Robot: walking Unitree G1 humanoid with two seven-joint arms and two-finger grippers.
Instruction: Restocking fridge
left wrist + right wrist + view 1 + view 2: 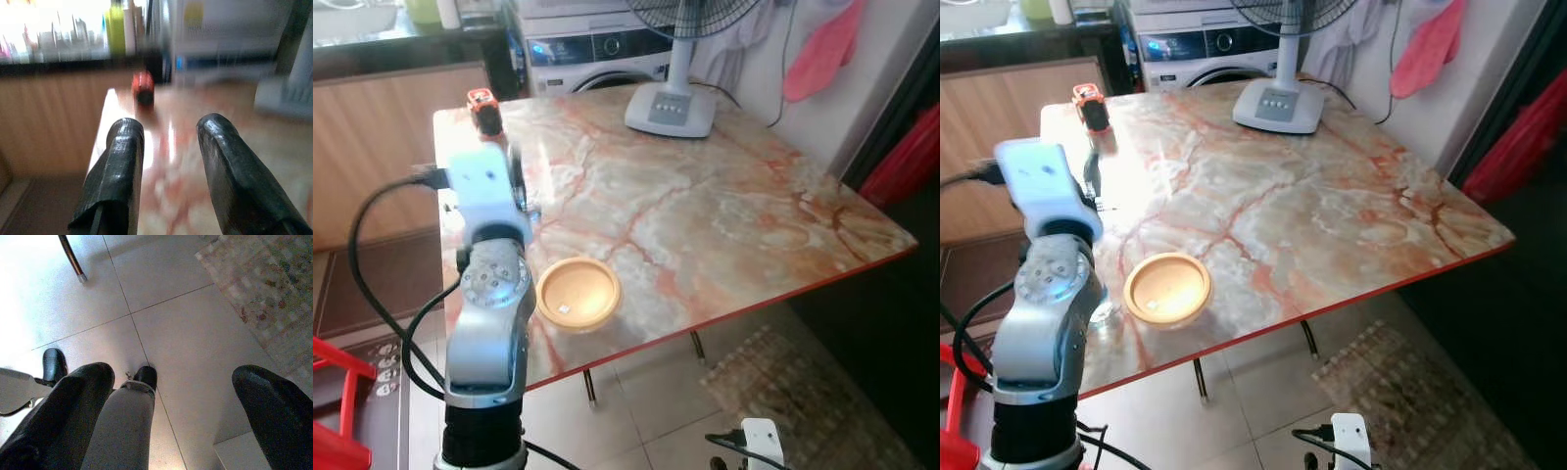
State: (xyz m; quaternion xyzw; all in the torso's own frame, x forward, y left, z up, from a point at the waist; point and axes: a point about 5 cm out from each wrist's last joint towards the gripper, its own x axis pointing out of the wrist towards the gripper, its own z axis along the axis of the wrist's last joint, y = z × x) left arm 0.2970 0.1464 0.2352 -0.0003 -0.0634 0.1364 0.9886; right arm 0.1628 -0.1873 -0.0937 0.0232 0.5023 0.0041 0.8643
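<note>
My left arm [489, 294] reaches up over the left side of a marble table [705, 215]. In the left wrist view, my left gripper [168, 134] is open with nothing between its fingers, pointing along the table toward a small orange and black object [143, 88]. That object [484, 110] stands at the table's far left corner. A round tan wooden dish [578, 292] lies near the front edge, just right of the arm. My right gripper [173, 374] hangs open and low, over the tiled floor [195, 333].
A white fan base [671, 108] stands at the table's far side, with a washing machine [597, 54] behind it. A wooden counter [382, 137] runs along the left. A patterned rug [783, 382] lies under the front right. Red items hang or lean at the right wall.
</note>
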